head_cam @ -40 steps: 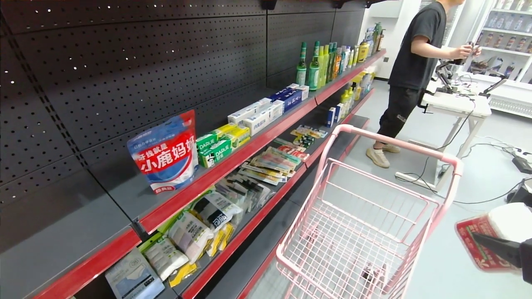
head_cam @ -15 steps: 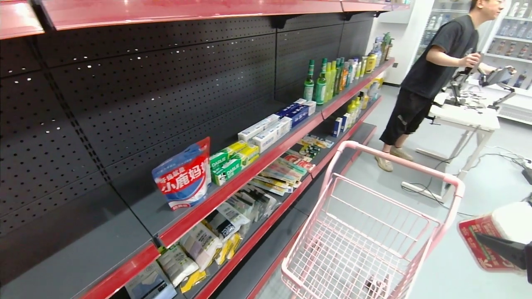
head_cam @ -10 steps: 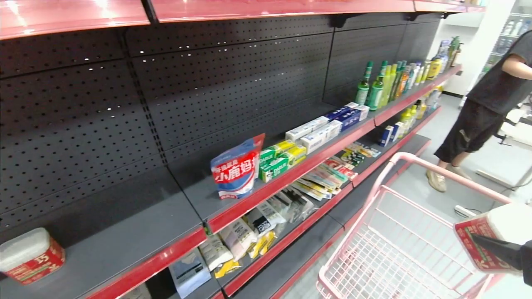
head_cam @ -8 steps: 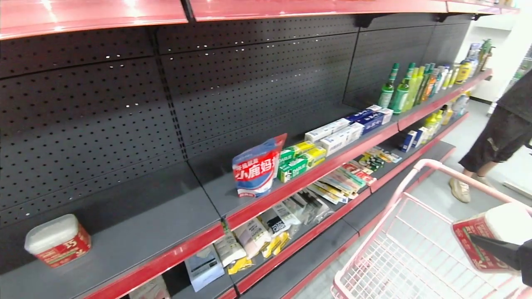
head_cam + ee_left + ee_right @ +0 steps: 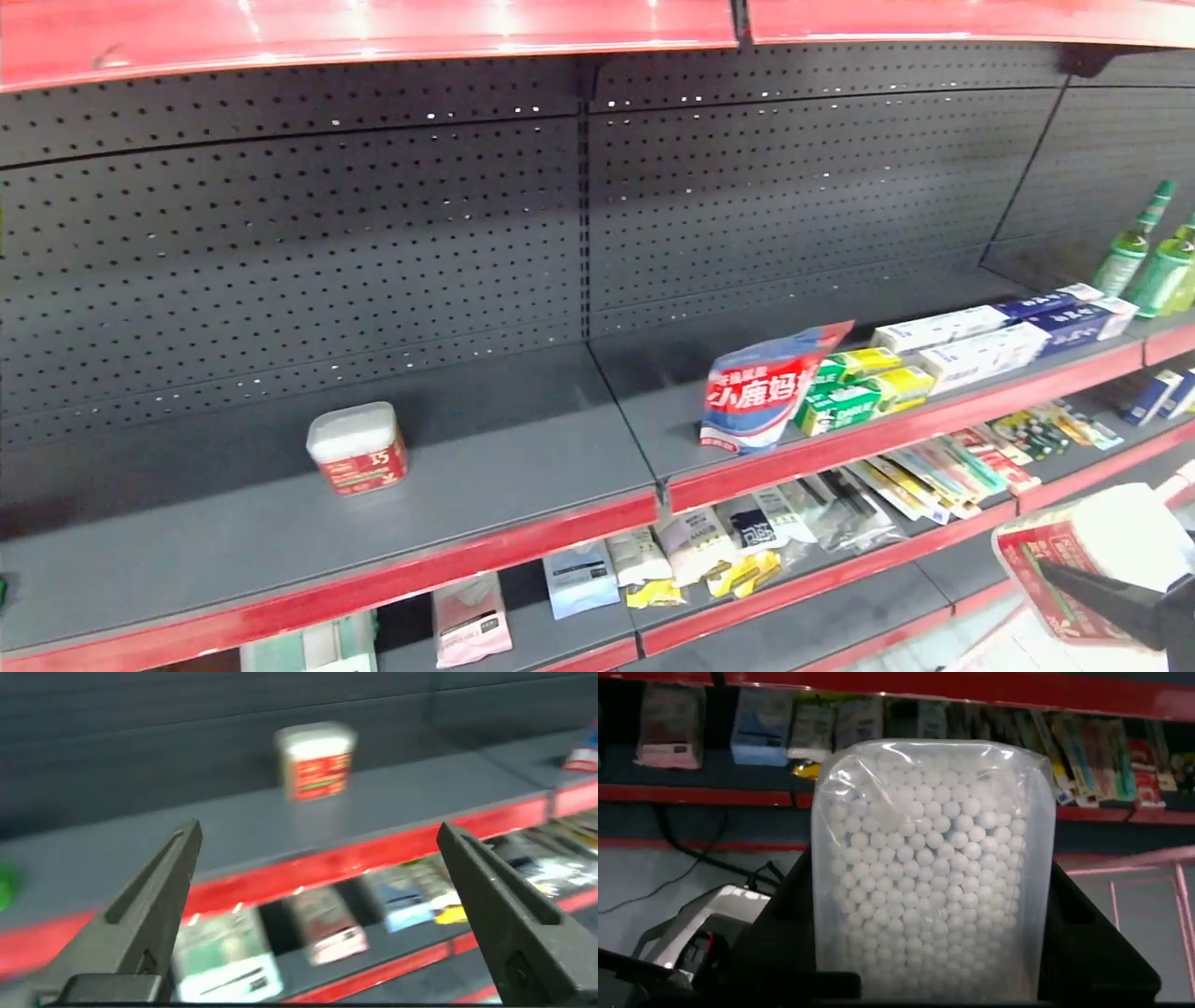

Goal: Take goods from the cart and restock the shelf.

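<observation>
- Right wrist view: the right gripper [image 5: 934,961] is clamped on a clear pack of white beads [image 5: 934,849], one finger on each side; a pink cart [image 5: 1158,870] rail shows past the pack
- Head view: that pack carries a red label and is held short of the shelf [image 5: 485,485], not touching it
- Left wrist view: the left gripper [image 5: 327,896] has its fingers spread wide with nothing between them; it hangs in front of the shelf's red edge
- Straight beyond the left gripper a red-labelled tub [image 5: 358,448] stands upright on the grey shelf, back from the edge
- Further toward the right gripper's side, a blue-and-red pouch [image 5: 761,397] stands just beside green toothpaste boxes [image 5: 864,387]; green bottles [image 5: 1144,252] stand farthest along
- Under the shelf, a lower shelf [image 5: 803,583] holds flat packets [image 5: 695,546]
</observation>
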Robot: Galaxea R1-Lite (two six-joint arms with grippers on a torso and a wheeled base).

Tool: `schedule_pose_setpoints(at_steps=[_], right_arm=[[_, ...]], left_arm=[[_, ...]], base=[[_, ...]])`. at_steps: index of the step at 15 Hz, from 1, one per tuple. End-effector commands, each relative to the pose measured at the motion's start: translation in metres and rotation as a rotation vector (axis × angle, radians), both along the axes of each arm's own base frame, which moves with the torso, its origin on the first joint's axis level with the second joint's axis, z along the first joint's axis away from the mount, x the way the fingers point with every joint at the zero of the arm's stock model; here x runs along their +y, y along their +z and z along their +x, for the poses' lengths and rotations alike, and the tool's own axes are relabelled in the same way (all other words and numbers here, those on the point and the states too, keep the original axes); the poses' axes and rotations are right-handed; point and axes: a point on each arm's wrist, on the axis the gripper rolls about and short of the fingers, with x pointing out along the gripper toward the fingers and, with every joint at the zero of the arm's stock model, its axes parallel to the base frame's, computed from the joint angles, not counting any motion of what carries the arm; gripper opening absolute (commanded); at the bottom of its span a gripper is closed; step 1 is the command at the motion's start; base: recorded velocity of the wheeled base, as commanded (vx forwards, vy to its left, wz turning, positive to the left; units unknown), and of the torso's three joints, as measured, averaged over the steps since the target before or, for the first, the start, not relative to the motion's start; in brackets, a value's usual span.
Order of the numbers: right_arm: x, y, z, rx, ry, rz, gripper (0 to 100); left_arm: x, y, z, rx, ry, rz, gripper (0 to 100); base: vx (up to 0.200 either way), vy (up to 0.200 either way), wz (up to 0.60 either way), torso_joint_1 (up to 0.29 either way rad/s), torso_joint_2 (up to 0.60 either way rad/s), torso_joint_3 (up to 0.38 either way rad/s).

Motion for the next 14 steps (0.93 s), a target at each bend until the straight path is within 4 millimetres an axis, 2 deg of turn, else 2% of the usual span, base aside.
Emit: schedule_pose_setpoints(at_steps=[1, 8, 11, 14], right_arm=[[0.0, -0.008, -0.011, -0.002, 0.02, -0.001, 0], [-0.003, -0.022, -0.028, 0.001, 0.018, -0.004, 0], [-0.006, -0.035, -0.041, -0.007, 0.013, -0.003, 0], [-0.009, -0.037, -0.056, -0.026, 0.006, 0.002, 0]], left_arm=[[0.0, 0.0, 0.0, 0.001, 0.0, -0.001, 100], [0.0, 0.0, 0.0, 0.002, 0.0, -0.001, 100], [0.0, 0.0, 0.0, 0.001, 0.0, -0.001, 100], [0.0, 0.0, 0.0, 0.001, 0.0, -0.001, 100]], base=[[0.0, 0.0, 0.6, -0.002, 0.0, -0.002], [0.0, 0.0, 0.6, -0.001, 0.0, 0.0], [0.0, 0.0, 0.0, 0.0, 0.0, 0.0], [0.0, 0.0, 0.0, 0.0, 0.0, 0.0]])
